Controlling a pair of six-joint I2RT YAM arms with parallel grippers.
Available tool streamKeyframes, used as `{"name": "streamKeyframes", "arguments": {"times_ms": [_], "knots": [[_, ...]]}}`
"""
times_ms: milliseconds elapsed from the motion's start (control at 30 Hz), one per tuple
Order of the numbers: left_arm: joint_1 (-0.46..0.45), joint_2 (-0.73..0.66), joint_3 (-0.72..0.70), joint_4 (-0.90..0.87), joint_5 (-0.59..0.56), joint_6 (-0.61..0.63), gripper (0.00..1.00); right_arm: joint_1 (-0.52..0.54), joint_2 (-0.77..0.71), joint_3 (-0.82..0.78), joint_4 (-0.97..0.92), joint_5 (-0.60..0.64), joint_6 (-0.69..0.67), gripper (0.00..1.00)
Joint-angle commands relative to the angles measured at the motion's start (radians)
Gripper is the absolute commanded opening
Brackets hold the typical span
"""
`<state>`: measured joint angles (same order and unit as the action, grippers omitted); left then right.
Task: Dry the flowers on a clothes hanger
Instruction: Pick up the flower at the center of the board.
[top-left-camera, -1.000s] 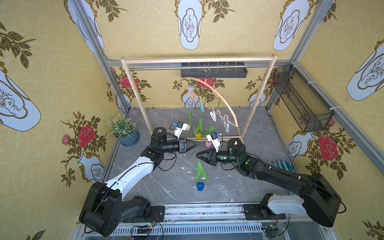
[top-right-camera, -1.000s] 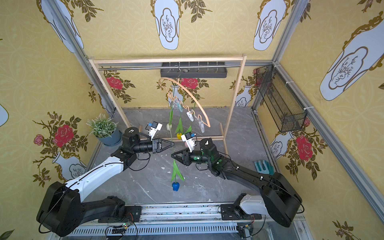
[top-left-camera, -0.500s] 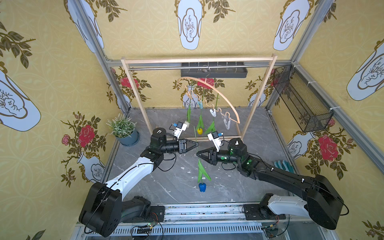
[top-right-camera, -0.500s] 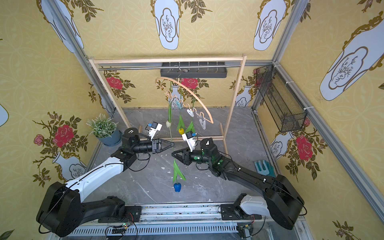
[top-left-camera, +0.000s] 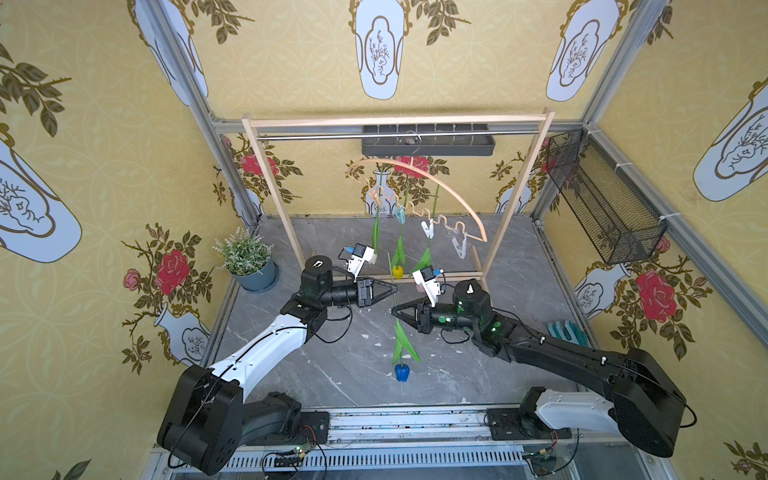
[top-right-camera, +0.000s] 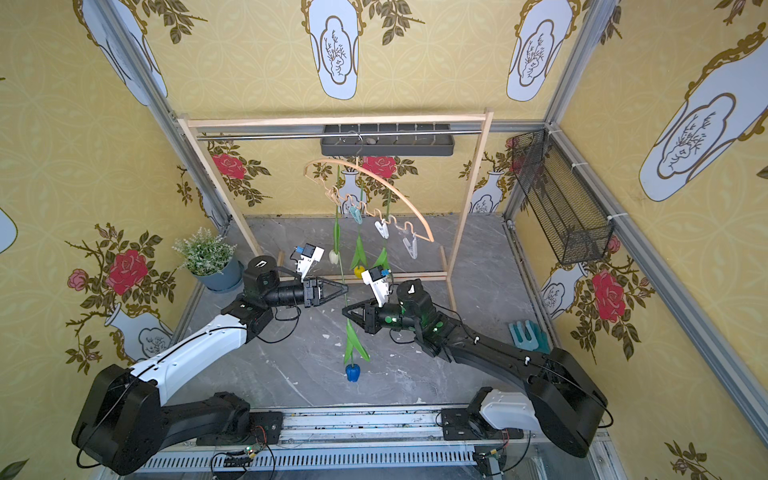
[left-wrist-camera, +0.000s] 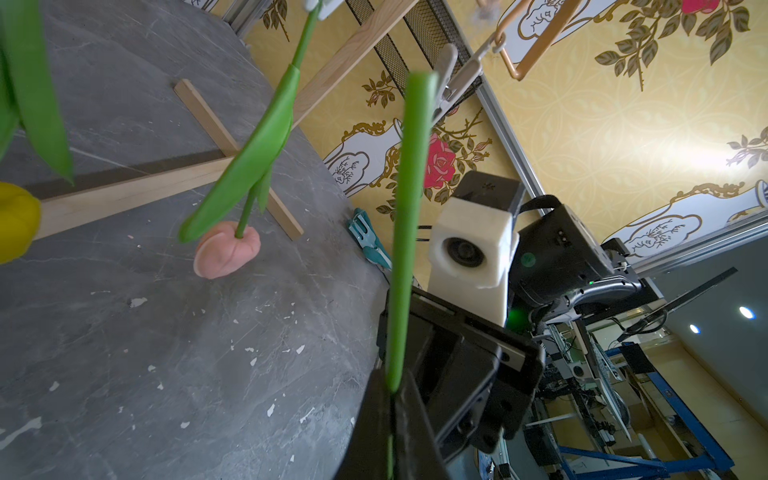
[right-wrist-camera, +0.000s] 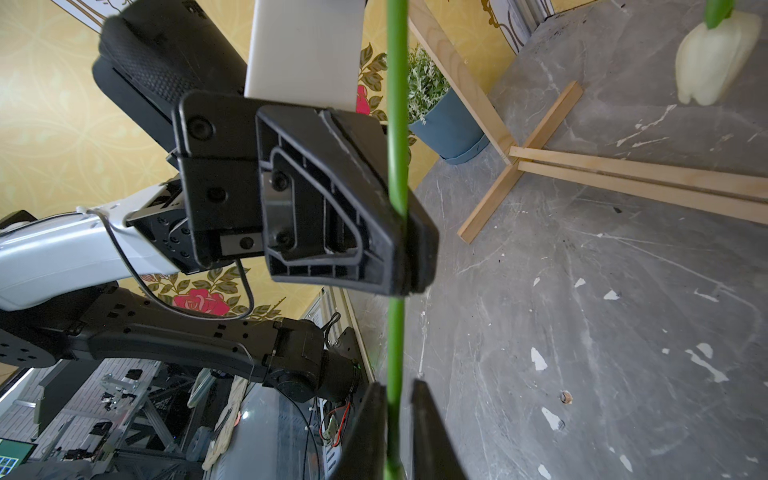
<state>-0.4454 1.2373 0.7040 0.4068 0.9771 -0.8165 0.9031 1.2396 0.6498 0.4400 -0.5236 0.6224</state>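
A potted plant (top-left-camera: 245, 259) stands near one post of the wooden rack (top-left-camera: 270, 183).

Lighting: bright, even, diffuse; faint soft shadows on table (top-left-camera: 457, 374). Top views: sharp, frame edges bowed by wide lens. Wrist views: heavy fisheye; stem (left-wrist-camera: 409, 187) close to left tool (left-wrist-camera: 392, 399) soft-focused; lamps (left-wrist-camera: 747, 312) beyond it glare.

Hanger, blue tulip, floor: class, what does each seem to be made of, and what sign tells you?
Hanger: seemingly pale wood; smooth, tan, bent arch. Blue tulip: likely plastic or rubber; uniform matte colour, smooth moulded stem. Floor: grey stone-look slab, white veins; real or printed, unclear.
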Motion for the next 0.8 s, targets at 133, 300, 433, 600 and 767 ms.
{"name": "streamKeyframes", "arguments": {"times_ms": [133, 300, 433, 600, 767], "knots": [[0.001, -0.005, -0.014, 0.034, 0.007, 0.011, 0.0, -0.002, -0.024, 0.004, 0.002, 0.046, -0.014, 0.21], [0.001, -0.007, -0.013, 0.033, 0.008, 0.015, 0.0, -0.005, -0.028, 0.008, -0.005, 0.055, -0.01, 0.14], [0.001, -0.009, -0.012, 0.033, 0.008, 0.014, 0.0, -0.006, -0.03, 0.004, -0.006, 0.057, -0.008, 0.1], [0.001, -0.01, -0.012, 0.033, 0.003, 0.014, 0.0, -0.003, -0.022, 0.004, -0.006, 0.054, -0.005, 0.0], [0.001, -0.01, -0.011, 0.033, -0.008, 0.011, 0.0, -0.002, -0.028, -0.003, -0.007, 0.058, -0.004, 0.0]]}}
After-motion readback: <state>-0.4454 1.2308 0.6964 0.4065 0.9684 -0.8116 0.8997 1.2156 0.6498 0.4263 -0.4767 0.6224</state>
